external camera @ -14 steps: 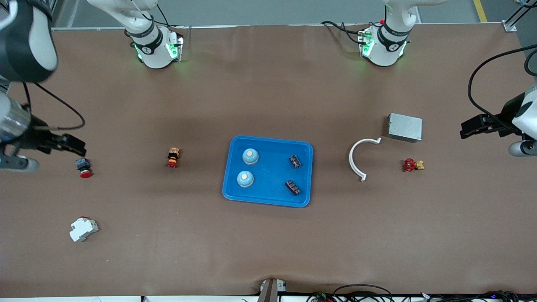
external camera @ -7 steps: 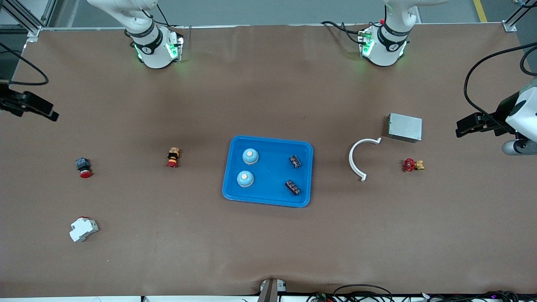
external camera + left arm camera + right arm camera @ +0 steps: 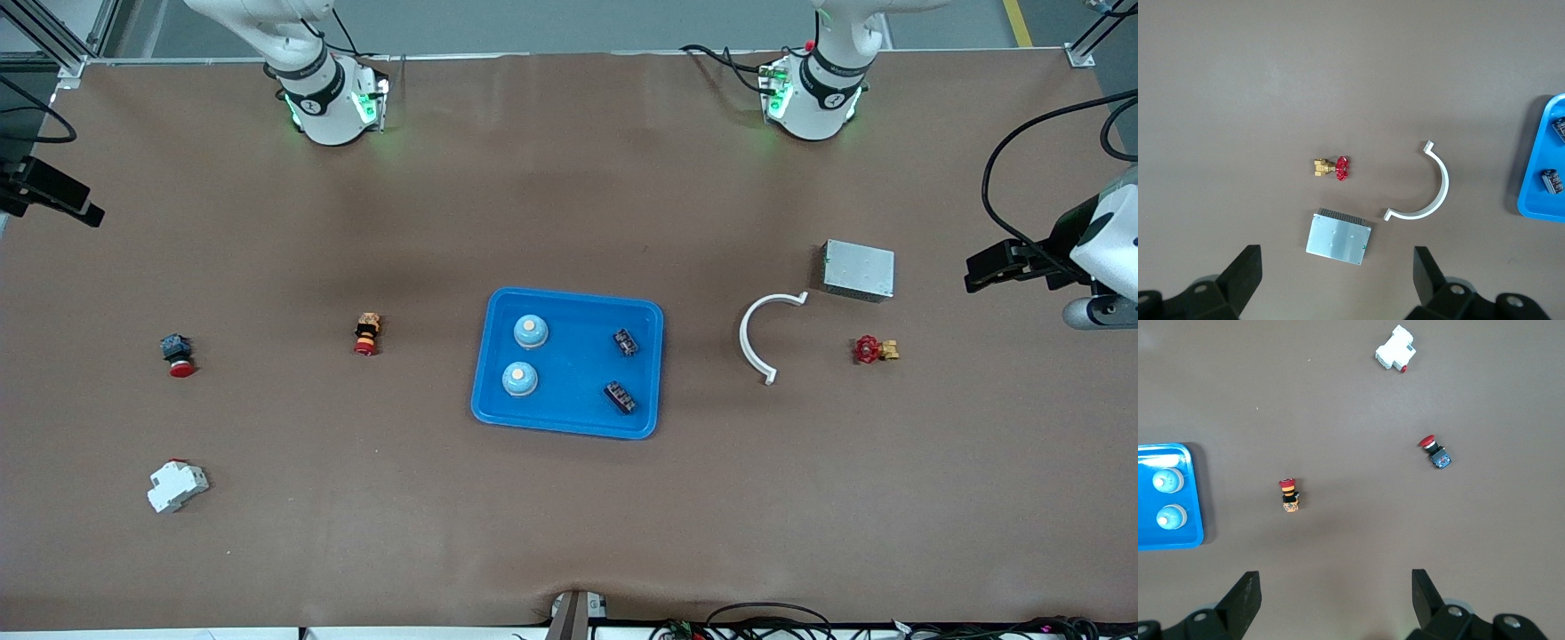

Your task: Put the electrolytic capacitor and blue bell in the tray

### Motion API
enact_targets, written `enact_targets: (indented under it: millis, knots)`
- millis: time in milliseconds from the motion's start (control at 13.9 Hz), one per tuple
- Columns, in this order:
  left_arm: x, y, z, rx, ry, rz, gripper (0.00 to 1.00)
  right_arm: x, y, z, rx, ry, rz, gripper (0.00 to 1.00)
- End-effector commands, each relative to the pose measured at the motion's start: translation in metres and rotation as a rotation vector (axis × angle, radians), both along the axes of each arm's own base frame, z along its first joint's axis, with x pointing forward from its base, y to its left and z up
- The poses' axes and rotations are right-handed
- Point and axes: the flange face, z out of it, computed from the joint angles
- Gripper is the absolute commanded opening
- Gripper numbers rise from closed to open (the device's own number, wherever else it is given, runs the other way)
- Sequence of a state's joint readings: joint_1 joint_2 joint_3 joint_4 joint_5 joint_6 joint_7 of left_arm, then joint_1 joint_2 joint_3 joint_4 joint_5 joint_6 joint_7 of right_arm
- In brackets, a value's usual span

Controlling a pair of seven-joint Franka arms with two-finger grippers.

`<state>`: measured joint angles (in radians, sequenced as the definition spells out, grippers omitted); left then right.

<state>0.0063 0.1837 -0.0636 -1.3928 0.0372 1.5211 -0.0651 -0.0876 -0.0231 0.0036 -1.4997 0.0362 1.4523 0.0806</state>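
Right gripper (image 3: 1331,603) has been drawn back toward the table (image 3: 569,533) edge; both jaws spread, left gripper (image 3: 1338,283) empty. Two blue bells (image 3: 531,331) and two capacitors (image 3: 625,341) lie in the tray (image 3: 569,425); task judged complete.

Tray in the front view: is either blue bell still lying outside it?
No, both blue bells sit inside the tray, beside two capacitors.
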Motion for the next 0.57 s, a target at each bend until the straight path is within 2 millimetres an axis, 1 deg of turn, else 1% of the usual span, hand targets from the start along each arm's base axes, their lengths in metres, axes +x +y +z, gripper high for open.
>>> enact_targets:
  millis: [0,502]
  knots:
    - [-0.0012,-0.0034,0.0052,-0.018,-0.012,0.003,1.00,-0.0026,0.0026,0.0069,-0.012,-0.007,0.074,1.00]
    - [-0.0012,-0.0035,0.0052,-0.019,-0.011,0.003,1.00,-0.0022,0.0125,0.0130,-0.054,-0.020,0.153,1.00]
